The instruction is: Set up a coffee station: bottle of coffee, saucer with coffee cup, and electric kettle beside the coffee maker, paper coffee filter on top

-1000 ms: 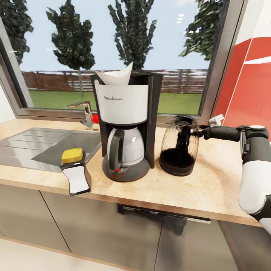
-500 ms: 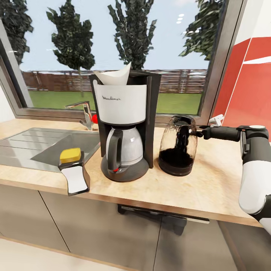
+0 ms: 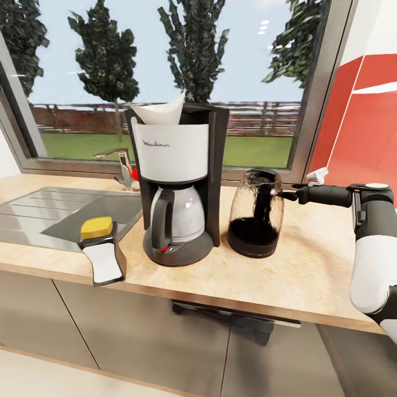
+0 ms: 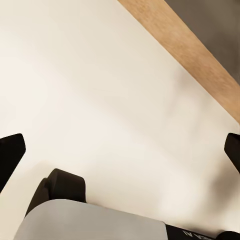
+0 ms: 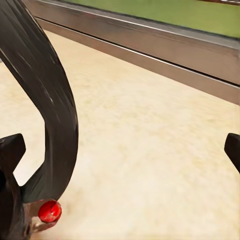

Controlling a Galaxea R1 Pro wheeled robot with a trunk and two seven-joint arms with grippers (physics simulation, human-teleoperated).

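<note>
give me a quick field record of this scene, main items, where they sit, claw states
coffee maker: upright on the countertop, right of the sink
paper coffee filter: on top of the coffee maker
electric kettle: standing on the counter just right of the coffee maker, dark lower part
yellow-topped item: at the counter's front edge, left of the coffee maker
right claw: beside the electric kettle's upper right side, open
left claw: open, over pale floor
</note>
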